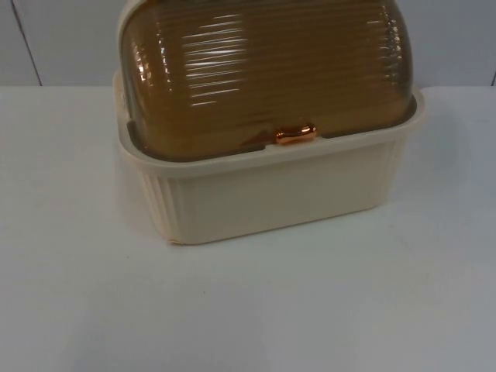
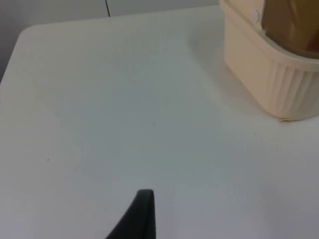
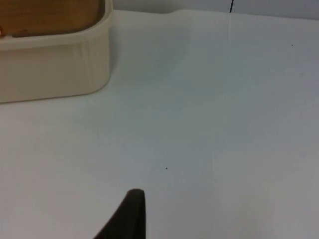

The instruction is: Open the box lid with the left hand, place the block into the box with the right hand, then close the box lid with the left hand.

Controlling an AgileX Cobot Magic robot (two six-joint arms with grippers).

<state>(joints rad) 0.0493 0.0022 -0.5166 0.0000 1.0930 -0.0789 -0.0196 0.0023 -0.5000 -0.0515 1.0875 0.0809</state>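
No readable text, label or number anywhere.

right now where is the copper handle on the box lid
In the top view the copper handle sits at the front lower edge of the closed amber lid, just above the cream box front rim.

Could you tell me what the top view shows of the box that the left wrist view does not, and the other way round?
Only the top view shows the copper-coloured handle on the front edge of the shut, ribbed amber lid and the box's whole front wall. Only the left wrist view shows the left gripper's black fingertip above bare table, away from the box, and the table's far corner. Both show the cream box with its ribbed wall, the lid, the white table and the grey wall.
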